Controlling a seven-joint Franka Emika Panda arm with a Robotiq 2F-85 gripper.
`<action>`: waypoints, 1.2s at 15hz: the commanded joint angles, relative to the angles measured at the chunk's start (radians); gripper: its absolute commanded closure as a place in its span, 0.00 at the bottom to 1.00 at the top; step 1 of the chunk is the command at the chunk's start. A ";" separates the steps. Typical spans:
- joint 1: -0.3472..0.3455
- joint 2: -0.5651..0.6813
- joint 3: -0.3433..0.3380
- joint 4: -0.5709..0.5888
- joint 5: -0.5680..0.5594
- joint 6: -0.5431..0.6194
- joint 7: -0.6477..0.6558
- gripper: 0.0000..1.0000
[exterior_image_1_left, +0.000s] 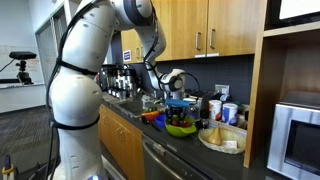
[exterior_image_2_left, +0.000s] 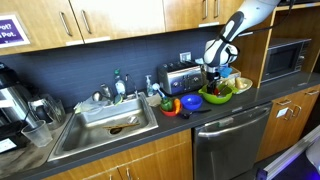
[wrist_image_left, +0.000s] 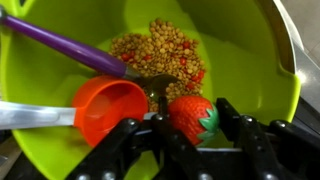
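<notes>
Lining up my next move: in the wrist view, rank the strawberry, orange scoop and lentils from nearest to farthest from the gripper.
1. Toy strawberry, between the jaws.
2. Orange scoop, just to its left.
3. Lentils, beyond both, in the green bowl.

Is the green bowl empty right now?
Not empty. In the wrist view the green bowl holds brown grains, an orange scoop and a purple-handled utensil.

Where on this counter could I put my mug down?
Bare counter runs along the front edge above the dishwasher, before the green bowl. Behind and beside the bowl it's crowded; the gripper holds a strawberry over it.
</notes>
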 joint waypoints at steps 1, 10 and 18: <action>-0.007 -0.001 0.009 -0.003 0.012 0.013 -0.019 0.74; 0.010 -0.032 0.000 -0.012 -0.011 -0.004 0.009 0.00; 0.127 -0.169 -0.022 -0.032 -0.211 -0.056 0.156 0.00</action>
